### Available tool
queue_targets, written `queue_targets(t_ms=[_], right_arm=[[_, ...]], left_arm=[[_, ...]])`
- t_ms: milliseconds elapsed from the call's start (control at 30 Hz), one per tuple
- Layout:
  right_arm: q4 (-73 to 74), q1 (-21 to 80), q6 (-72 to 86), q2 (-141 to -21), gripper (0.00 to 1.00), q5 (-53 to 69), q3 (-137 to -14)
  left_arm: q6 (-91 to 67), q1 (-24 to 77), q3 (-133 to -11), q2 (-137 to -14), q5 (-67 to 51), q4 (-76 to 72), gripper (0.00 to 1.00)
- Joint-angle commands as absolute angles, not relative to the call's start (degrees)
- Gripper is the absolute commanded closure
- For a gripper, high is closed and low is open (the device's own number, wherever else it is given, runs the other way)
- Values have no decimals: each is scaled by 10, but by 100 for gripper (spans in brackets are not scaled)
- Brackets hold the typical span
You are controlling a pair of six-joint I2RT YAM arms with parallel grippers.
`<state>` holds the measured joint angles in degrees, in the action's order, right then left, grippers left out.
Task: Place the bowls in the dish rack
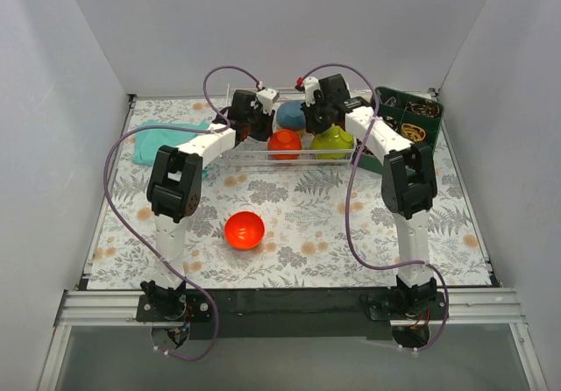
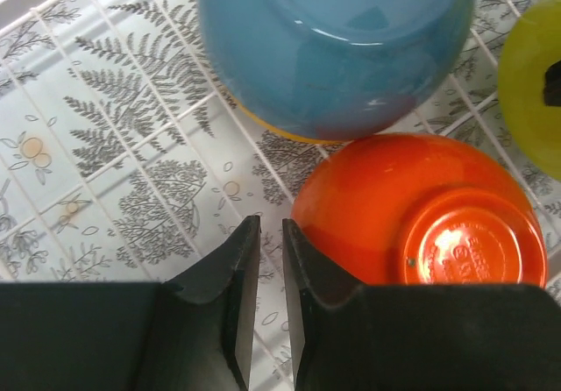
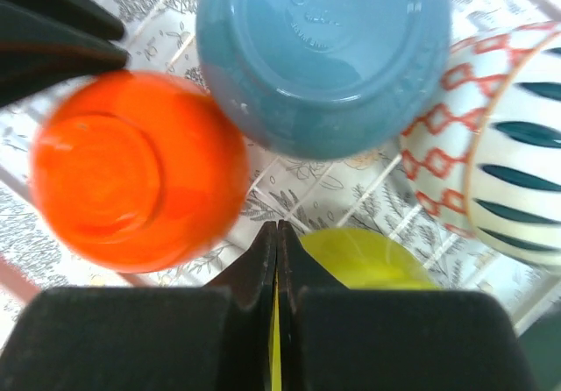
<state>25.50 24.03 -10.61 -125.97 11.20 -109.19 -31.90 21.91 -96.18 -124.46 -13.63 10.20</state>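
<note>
- The dish rack (image 1: pixel 250 157) is sitting at the far middle of the table; its long side is running left to right.
- Inside it, the blue bowl (image 2: pixel 337 49) and the orange bowl (image 2: pixel 421 224) are lying bottom up, touching; a patterned bowl (image 3: pixel 500 145) is sitting beside the blue one.
- The red bowl (image 1: pixel 244 230) is waiting near the arms, well apart from the rack, mouth pointing up; being round, it has no long side; it is looking shiny, hard and slippery, and likely breakable; pinching its rim is looking best.
- The right gripper (image 3: pixel 278 229) is hovering shut and empty beside the lime-green bowl (image 3: pixel 359 259).
- The left gripper (image 2: pixel 270 224) is hovering beside the orange bowl; it is almost closed and holding nothing.
</note>
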Motion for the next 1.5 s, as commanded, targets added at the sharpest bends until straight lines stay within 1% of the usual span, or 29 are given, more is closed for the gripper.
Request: queue_targets(t_ms=[0,167,300,333,400,433,467,500,533,600,633,667,700,800,867,933,1000,1033,1133,1200,1233,1333,1467], right_arm=[[236,240,-97,-1187,99,107,-1082],[232,240,-95,-1165,99,104,-1056],[231,240,-101,-1144,99,98,-1042],[231,240,-102,-1139,99,98,-1041],[232,239,-104,-1121,99,102,-1034],[232,239,-106,-1114,99,113,-1031],[233,240,-109,-1107,95,119,-1027],[234,241,-112,-1092,85,124,-1022],[236,241,-117,-1084,79,133,-1018],[236,241,-122,-1058,65,135,-1000],[236,243,-121,-1050,62,134,-995],[237,243,-120,-1042,61,134,-988],[236,243,-119,-1028,58,141,-974],[241,252,-121,-991,55,163,-944],[244,277,-147,-972,54,177,-927],[249,320,-173,-945,54,171,-899],[260,356,-221,-919,53,181,-879],[265,399,-239,-912,53,185,-860],[279,485,-299,-886,53,195,-819],[294,518,-322,-884,52,206,-789],[300,546,-343,-887,52,223,-783],[318,604,-394,-910,52,214,-773],[324,645,-465,-941,51,242,-762]], left_arm=[[-335,242,-971,-1225,-162,101,84],[-338,258,-971,-1230,-147,100,84],[-339,258,-963,-1217,-104,100,83],[-336,257,-955,-1208,-78,98,82],[-337,252,-930,-1171,-54,96,78],[-337,244,-921,-1155,-45,98,69],[-334,242,-912,-1115,-44,99,66],[-321,240,-884,-1094,-39,99,63],[-315,237,-874,-1072,-33,98,58],[-298,236,-846,-1000,-40,92,52],[-294,233,-823,-973,-42,83,49],[-294,233,-813,-952,-53,77,43],[-289,232,-806,-909,-58,72,40],[-282,230,-776,-834,-48,74,30],[-279,229,-747,-800,-24,82,20],[-280,207,-723,-748,-15,105,19],[-291,177,-678,-714,-31,132,16],[-300,145,-667,-687,-36,150,16],[-296,89,-634,-657,-46,227,14],[-290,60,-601,-623,-31,257,12],[-290,50,-590,-612,-27,263,12],[-294,29,-556,-575,-9,285,11],[-316,13,-518,-541,-8,288,11]])
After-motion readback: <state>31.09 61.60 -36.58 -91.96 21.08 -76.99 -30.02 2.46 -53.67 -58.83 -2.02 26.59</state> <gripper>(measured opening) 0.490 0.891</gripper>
